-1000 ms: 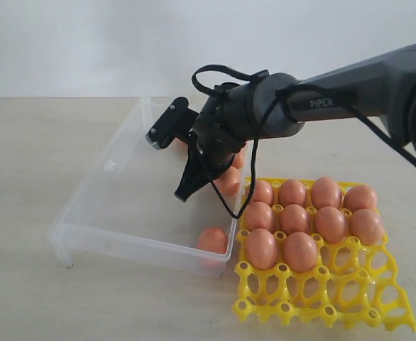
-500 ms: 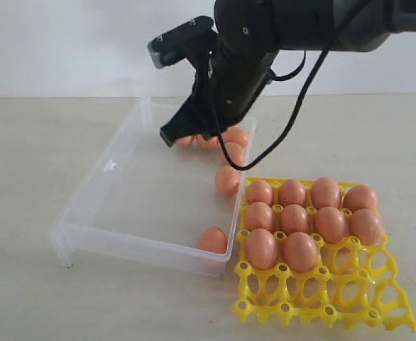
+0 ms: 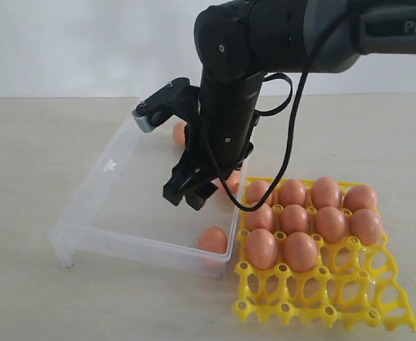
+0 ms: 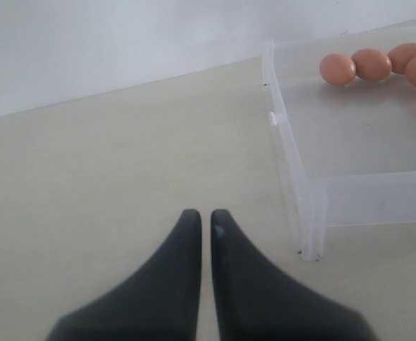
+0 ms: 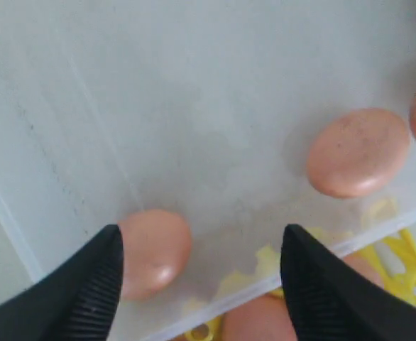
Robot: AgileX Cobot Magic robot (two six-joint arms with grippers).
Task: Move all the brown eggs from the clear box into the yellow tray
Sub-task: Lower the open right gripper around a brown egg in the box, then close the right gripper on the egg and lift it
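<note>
- Right gripper (image 3: 183,195): jaws spread wide, nothing between them, above the clear box (image 3: 87,213), tray side.
- Brown eggs (image 3: 212,240): one in the box's near corner, others along the far wall; ten seated in the yellow tray (image 3: 314,295).
- Left gripper (image 4: 203,217): jaws pressed together, gripping nothing, over the table (image 4: 87,177) near a box corner.

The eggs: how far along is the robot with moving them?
Done: ten brown eggs sit in the yellow tray, front cells empty. In hand: nothing; the right gripper hangs open over the clear box. Still to go: several eggs in the box, including an egg in its near corner.
</note>
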